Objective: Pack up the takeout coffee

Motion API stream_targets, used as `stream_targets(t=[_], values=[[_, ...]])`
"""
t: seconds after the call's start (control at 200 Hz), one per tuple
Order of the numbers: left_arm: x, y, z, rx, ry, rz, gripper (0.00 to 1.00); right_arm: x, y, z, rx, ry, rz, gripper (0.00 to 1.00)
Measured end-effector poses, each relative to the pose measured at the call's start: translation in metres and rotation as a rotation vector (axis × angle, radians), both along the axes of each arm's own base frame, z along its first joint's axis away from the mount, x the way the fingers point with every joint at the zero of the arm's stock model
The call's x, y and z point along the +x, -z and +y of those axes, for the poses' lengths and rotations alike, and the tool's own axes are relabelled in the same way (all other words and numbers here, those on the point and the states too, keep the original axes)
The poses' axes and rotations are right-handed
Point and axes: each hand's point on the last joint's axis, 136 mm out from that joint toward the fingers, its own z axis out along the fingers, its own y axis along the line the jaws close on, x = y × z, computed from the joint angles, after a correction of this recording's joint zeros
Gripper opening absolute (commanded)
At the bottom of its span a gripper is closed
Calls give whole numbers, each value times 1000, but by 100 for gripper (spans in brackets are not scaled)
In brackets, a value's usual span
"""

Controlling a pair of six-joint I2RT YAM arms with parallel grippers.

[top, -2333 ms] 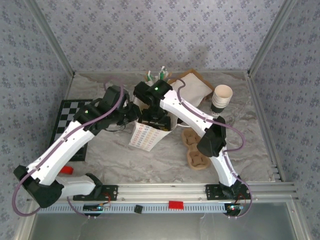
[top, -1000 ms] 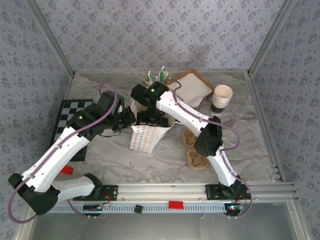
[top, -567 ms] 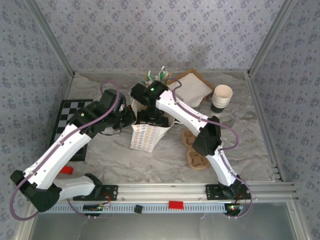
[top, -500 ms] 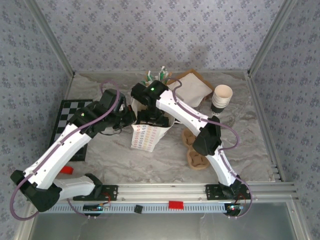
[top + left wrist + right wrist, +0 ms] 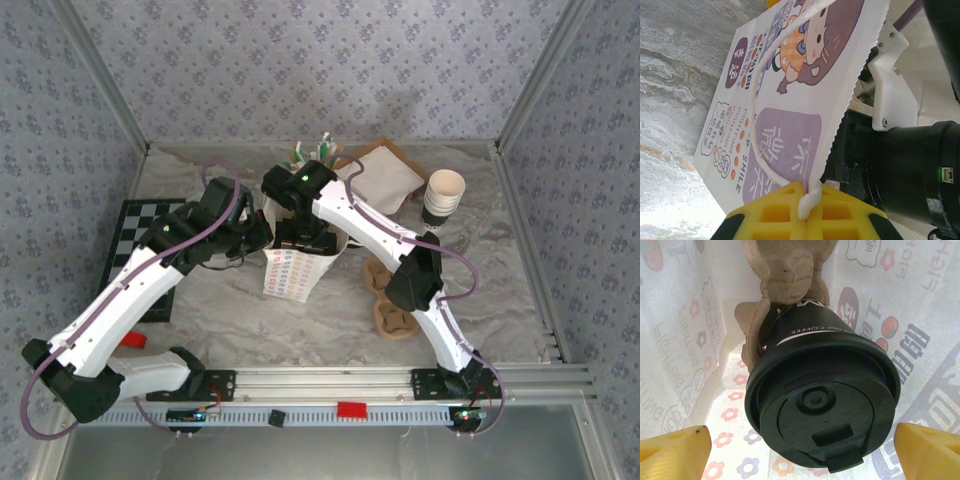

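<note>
**Landmark:** the printed paper bag (image 5: 291,272), mid-surface on the marbled surface (image 5: 250,320). Its printed face is turned toward the arm bases. Whether it stands fully upright cannot be told.

**Left hand** (image 5: 803,212): at the bag's left upper edge. Its yellow pads (image 5: 775,215) are closed together on the bag's white cord handle (image 5: 756,100). The cord runs across the printed face and ends between the pads.

**Right hand** (image 5: 802,445): lowered into the bag's mouth from above. The jaws stand wide, with one yellow fingertip (image 5: 675,445) on either side of the cup lid. Both fingertips are clear of the lid and nothing is gripped.

**Task item:** the black coffee cup (image 5: 820,390), black lid fitted, is inside the bag, between the bag's printed walls. Its body is seated in a brown pulp carrier (image 5: 785,270), which is also inside the bag.

**Other items, relative to the bag:**
- Spare pulp carriers (image 5: 392,300) lie just to the right of the bag.
- A stack of paper cups (image 5: 443,198) lies further right and back.
- A brown sleeve with white paper (image 5: 385,175) is behind the bag, to the right.
- Green-and-white sticks (image 5: 315,152) are directly behind the bag.
- A chequered board (image 5: 140,245) lies to the left of the bag.
- A small red object (image 5: 133,340) lies nearer than the board, on the left.
</note>
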Motion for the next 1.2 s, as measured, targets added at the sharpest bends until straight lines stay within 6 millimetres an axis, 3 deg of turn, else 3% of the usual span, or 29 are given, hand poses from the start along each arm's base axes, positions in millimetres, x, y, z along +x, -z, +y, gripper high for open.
stream_targets(t=[0.345,0.435,0.52,0.595,0.85,1.199], values=[[0,2,0,2,0,4,0,6,-1,-7,-45,-42,-60,100],[0,1,0,-2,4,5,21,6,-1,-7,-43,-53,-62,100],[-2,8,0,12,19,30,35,7,-2,-3,-28,-75,-66,100],[-2,12,-2,5,26,58,41,6,-1,-1,-18,-89,-63,100],[-5,-5,1,-77,40,45,48,4,1,-3,-23,-124,-57,100],[-9,-40,12,-148,39,-36,43,5,3,-7,-57,-153,-66,100]])
